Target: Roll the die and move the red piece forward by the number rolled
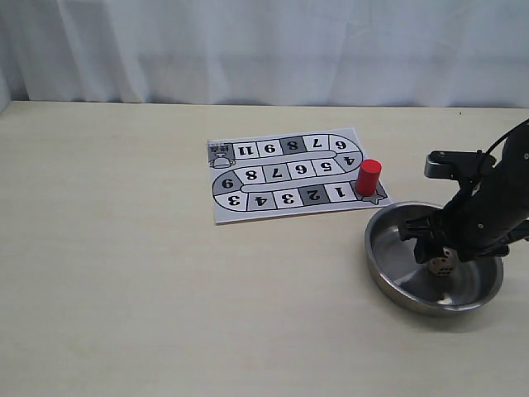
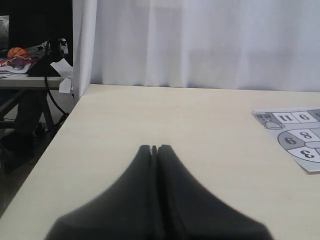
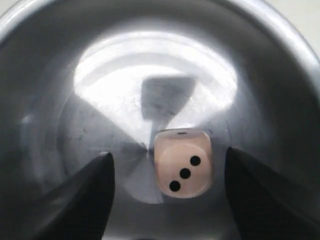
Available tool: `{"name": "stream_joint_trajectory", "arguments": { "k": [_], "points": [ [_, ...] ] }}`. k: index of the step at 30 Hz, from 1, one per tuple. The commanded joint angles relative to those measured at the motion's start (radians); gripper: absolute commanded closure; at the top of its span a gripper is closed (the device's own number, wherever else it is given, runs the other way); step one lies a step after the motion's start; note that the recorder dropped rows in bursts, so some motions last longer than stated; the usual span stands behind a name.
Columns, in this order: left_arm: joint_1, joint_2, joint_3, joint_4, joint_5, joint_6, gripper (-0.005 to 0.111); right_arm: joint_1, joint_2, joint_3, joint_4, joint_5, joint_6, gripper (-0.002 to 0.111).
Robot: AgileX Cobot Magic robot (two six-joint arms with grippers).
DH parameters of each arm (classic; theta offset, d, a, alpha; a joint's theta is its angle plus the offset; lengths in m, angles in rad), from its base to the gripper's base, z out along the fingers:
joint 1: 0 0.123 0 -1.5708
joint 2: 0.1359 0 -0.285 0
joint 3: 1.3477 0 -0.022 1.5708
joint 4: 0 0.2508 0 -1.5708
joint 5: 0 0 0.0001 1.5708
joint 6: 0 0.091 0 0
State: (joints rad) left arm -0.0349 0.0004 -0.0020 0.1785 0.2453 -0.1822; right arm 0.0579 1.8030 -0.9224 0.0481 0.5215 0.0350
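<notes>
The right claw [image 1: 440,245] is down inside the steel bowl [image 1: 388,277], and we see it released; its two fingers [image 3: 85,195] stand wide apart on either side of the die [image 3: 182,165], touching it on neither side; the die sits on the bowl's floor, clear of the wall [image 3: 50,75], with a face of three black pips in a diagonal turned up to the wrist camera; from the exterior view the die [image 1: 442,265] peeks out just under the claw, and the bowl rests near the right edge of the worktop [image 1: 124,273], closer to the near edge than the far one. Over to the left claw [image 2: 155,150]; clenched, fingers pressed together with nothing between them, above bare worktop; the board's corner [image 2: 300,140] shows off to one side of it. The board [image 1: 273,175] lies flat around the middle of the worktop, towards the far edge; the red piece [image 1: 369,176] stands upright on the star square at the board's end nearest the bowl, just beside square 1; piece and bowl are near each other but apart.
</notes>
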Motion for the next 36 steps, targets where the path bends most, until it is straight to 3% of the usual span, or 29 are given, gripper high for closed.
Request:
{"name": "stream_joint_trajectory", "arguments": {
  "k": [1, 18, 22, 26, 32, 36],
  "points": [
    [0.0, 0.0, 0.002, -0.007, -0.012, -0.005, 0.107, 0.001, 0.003, -0.007, -0.012, -0.04, 0.01, 0.047],
    [0.0, 0.0, 0.002, -0.007, -0.011, -0.005, 0.107, 0.001, 0.063, -0.007, -0.012, -0.064, 0.01, 0.048],
    [0.0, 0.0, 0.002, -0.007, -0.011, -0.005, 0.107, 0.001, 0.063, -0.007, -0.012, -0.062, 0.01, 0.068],
    [0.0, 0.0, 0.002, -0.007, -0.011, -0.005, 0.107, 0.001, 0.046, -0.01, -0.012, -0.059, 0.01, 0.104],
    [0.0, 0.0, 0.002, -0.007, -0.011, -0.005, 0.107, -0.004, -0.052, -0.098, -0.015, -0.053, 0.01, 0.104],
    [0.0, 0.0, 0.002, -0.007, -0.011, -0.005, 0.107, -0.075, -0.041, -0.22, -0.012, -0.037, 0.01, 0.104]
  ]
}}
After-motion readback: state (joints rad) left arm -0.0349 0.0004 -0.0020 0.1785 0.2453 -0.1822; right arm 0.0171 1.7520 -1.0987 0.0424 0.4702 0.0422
